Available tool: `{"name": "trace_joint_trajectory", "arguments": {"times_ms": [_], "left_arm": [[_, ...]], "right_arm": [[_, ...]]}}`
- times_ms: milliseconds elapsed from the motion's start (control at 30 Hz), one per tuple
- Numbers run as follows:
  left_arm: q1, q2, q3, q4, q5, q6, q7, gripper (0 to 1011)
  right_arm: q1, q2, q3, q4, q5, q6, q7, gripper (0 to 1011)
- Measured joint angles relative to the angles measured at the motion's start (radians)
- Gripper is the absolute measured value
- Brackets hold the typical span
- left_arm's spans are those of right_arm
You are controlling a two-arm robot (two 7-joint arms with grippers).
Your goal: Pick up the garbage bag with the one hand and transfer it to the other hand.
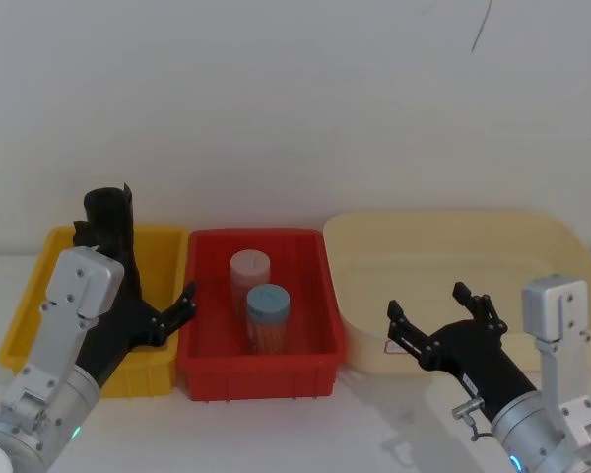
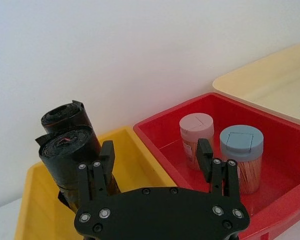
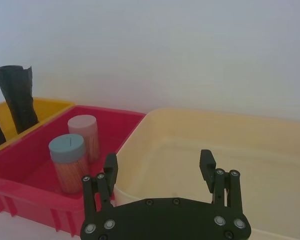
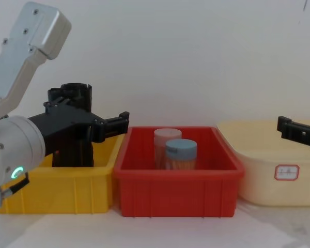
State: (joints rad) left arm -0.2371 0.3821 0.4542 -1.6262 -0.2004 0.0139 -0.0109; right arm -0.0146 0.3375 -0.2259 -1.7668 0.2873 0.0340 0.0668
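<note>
Garbage bag point(image 2: 72, 150) upright in yellow bin point(image 2: 135, 161), top well above the rim, just in front of a second black roll point(image 2: 62, 116) with a ragged top. Left gripper point(image 2: 155, 149) spread wide, hanging over the yellow bin on the side toward the red bin point(image 2: 162, 137). Bag lined up with one finger, not in the gap, so not yet enclosed. Right gripper point(image 1: 431, 305) also spread, low near the front of the cream bin point(image 1: 453, 229), well apart from the bag. Step in hand, by the look of it: approach for the pick. To do it well: shift left gripper sideways, away from the red bin, to centre the bag between the fingers. Keep the finger on that side off the ragged roll; tight fit likely, rolls touching or nearly so. Close on the part above the rim but below the very top, leaving free length for the right gripper to take. Squeeze firmly, rolled plastic likely to give a little. Lift straight up past the bin wall, roll kept upright, then carry toward the middle for the handover. Avoid swinging low over the two jars point(image 2: 241, 155) in the red bin.
</note>
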Motion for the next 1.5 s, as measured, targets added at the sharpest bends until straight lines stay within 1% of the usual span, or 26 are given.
{"name": "trace_joint_trajectory", "arguments": {"times_ms": [1500], "left_arm": [[0.0,-0.001,0.0,0.0,0.001,0.0,0.0,1001]], "right_arm": [[0.0,0.0,0.0,0.0,0.0,0.0,0.0,1001]]}}
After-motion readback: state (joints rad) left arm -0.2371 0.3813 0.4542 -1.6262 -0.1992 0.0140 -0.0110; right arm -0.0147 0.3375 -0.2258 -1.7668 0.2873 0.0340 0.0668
